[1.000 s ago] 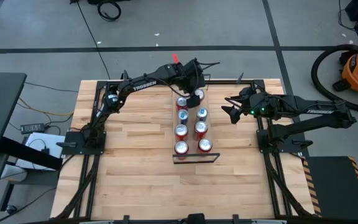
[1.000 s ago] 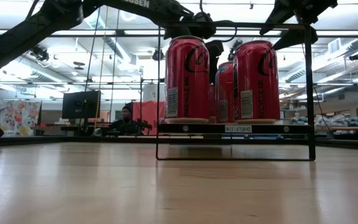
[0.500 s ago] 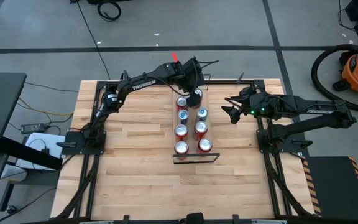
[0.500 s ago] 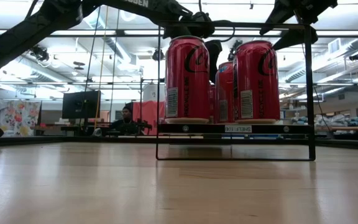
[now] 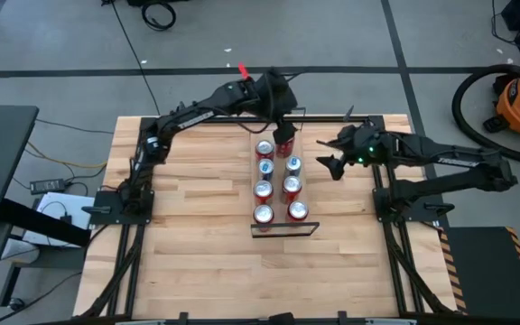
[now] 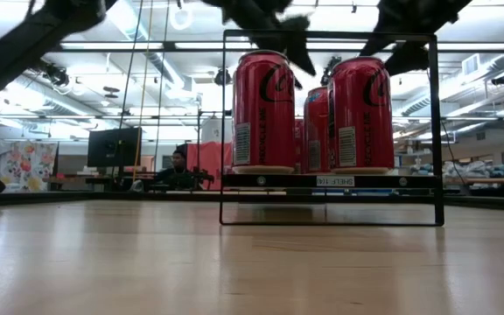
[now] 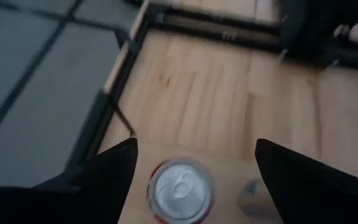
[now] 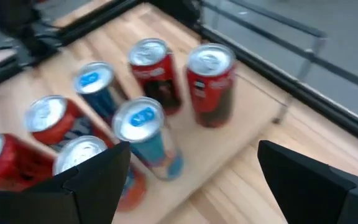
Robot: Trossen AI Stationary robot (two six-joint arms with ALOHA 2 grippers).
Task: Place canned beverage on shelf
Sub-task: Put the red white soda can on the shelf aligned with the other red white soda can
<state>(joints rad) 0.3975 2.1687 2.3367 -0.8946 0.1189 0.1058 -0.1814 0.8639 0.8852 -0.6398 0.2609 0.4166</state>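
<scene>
The shelf (image 5: 278, 200), a narrow light-wood board with black wire rails, holds several upright cans in two rows. The red can (image 5: 284, 147) at the far end of the right row stands on its base. My left gripper (image 5: 281, 124) hovers open above it. In the left wrist view this can's silver top (image 7: 180, 190) shows below my left gripper (image 7: 196, 143), between its spread fingers and clear of both. My right gripper (image 5: 330, 163) waits open to the right of the shelf, facing the cans (image 8: 143, 121).
The shelf stands lengthwise near the middle of the plank table (image 5: 197, 235), with its near wire rail (image 5: 283, 231) toward the front. Black frame rails edge the table's far side (image 7: 229, 34). Bare wood lies left of the shelf and in front of it.
My left gripper has risen from the red can at the shelf's far end and drawn slightly toward the table's far edge. The can stays upright on the shelf where it was.
</scene>
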